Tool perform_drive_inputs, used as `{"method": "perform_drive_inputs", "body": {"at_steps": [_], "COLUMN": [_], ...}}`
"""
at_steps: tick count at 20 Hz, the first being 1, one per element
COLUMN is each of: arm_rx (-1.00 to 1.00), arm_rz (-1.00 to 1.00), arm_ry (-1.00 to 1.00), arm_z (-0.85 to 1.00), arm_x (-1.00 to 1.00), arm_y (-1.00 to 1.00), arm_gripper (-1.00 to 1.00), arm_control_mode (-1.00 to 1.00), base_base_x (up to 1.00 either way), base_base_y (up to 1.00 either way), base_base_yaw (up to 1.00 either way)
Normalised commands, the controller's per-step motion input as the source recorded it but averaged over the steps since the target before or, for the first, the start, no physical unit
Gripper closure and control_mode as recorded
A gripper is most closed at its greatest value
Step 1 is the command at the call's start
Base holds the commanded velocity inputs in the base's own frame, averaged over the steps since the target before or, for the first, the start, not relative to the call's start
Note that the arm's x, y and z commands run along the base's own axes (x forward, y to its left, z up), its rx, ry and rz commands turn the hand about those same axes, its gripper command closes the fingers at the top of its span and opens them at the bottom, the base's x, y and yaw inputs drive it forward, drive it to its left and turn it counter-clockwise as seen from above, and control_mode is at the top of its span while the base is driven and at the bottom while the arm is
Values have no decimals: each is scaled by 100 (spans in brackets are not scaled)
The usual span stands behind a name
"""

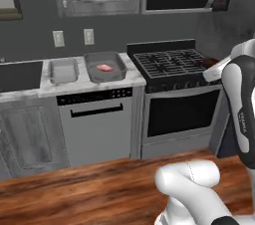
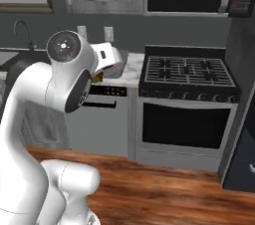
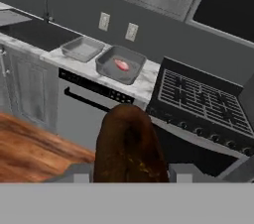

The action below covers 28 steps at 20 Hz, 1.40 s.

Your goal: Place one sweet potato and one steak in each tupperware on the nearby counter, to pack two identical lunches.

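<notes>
Jaws (image 3: pixel 130 176) clamp the brown sweet potato (image 3: pixel 129 146) in the hand view, while the left base view shows a steak (image 1: pixel 104 67) in the right tupperware (image 1: pixel 105 75) on the desk (image 1: pixel 130 76).

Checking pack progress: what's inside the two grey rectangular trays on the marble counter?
The tray nearer the stove holds one flat red steak. The tray nearer the sink looks empty, though its near wall hides some floor.
</notes>
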Motion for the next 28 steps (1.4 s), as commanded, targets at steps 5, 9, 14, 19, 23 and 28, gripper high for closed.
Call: {"method": "perform_drive_inputs", "body": {"at_steps": [5,9,14,19,23,28], "arm_rx": [0,0,0,0,0,0], "arm_rz": [0,0,0,0,0,0], "arm_ry": [0,0,0,0,0,0], "arm_z": [0,0,0,0,0,0], "arm_x": [0,0,0,0,0,0], "arm_y": [0,0,0,0,0,0], "arm_gripper": [100,100,100,100,100,100], "arm_control_mode": [100,100,100,100,100,100], "base_base_x": [78,87,79,62,66,79], "base_base_y": [100,93,37,0,0,0], "base_base_yaw": [-21,-24,-21,-13,-5,0]}}
